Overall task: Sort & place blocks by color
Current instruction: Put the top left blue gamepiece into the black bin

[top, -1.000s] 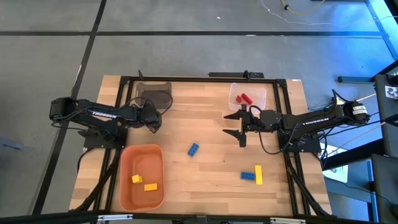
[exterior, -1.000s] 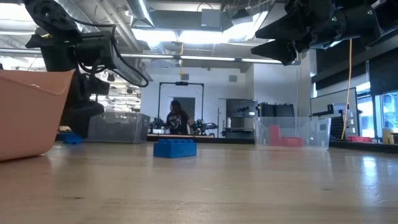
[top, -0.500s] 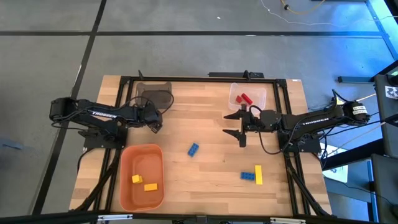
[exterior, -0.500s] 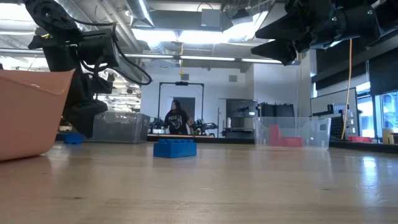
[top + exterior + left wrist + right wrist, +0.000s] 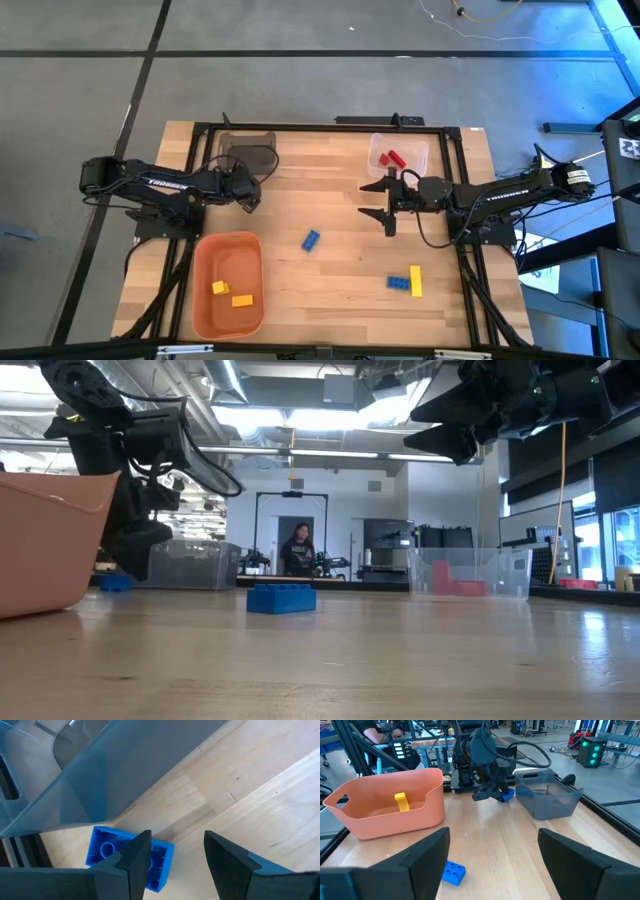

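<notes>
The left gripper [image 5: 246,190] is seen beside the grey bin [image 5: 247,153], near the table's [image 5: 330,290] left rail. In the left wrist view its fingers [image 5: 135,857] are spread apart, nothing is held between them, and a blue block [image 5: 129,858] with its hollow underside showing is seen lying on the wood just beyond them, against the foot of the smoky translucent bin wall [image 5: 100,775]. Whether a fingertip touches that block cannot be told.

Two yellow blocks [image 5: 232,294] are seen lying in the smooth, round-cornered orange bin [image 5: 228,283] at the near left. A second blue block [image 5: 311,240] is found alone on the pale planked wood at mid-table, with open board on all sides. A blue block [image 5: 399,282] and an elongated yellow block [image 5: 415,280] are laid touching each other near the front right.

A red block [image 5: 394,158] is contained in the clear bin [image 5: 397,155] at the far right. The right gripper [image 5: 386,203] is held above the table just in front of that bin, its fingers [image 5: 427,852] parted wide and empty. A person [image 5: 298,550] is seen in the room behind.
</notes>
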Controlling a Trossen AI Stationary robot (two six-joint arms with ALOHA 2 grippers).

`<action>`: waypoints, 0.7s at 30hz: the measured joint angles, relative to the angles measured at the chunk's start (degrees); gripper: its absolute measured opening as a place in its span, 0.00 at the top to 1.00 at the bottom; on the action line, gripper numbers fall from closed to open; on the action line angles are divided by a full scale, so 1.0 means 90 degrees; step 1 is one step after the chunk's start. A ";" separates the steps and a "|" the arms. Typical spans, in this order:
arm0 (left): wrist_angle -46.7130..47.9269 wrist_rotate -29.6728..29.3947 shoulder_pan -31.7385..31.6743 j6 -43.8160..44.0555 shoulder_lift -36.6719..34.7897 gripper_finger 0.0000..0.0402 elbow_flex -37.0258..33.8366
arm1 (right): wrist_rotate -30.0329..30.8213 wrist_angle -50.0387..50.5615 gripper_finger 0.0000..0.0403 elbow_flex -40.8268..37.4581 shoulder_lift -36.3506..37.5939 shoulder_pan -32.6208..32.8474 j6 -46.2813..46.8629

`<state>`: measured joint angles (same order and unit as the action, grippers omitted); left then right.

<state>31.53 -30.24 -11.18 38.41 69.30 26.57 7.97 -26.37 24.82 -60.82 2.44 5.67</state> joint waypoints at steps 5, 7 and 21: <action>-0.0007 -0.0008 0.0000 -0.0005 0.0000 0.56 0.0064 | 0.0000 0.0000 0.25 0.0000 0.0000 0.0000 -0.0007; -0.0002 -0.0007 0.0002 -0.0005 0.0000 0.56 0.0066 | 0.0000 0.0000 0.25 0.0000 0.0000 -0.0002 -0.0015; 0.0115 0.0098 0.0138 -0.0007 0.0000 0.56 0.0068 | 0.0000 0.0000 0.25 0.0000 0.0000 -0.0002 -0.0007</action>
<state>32.57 -29.36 -9.93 38.35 69.30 27.18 7.97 -26.37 24.82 -60.82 2.42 5.61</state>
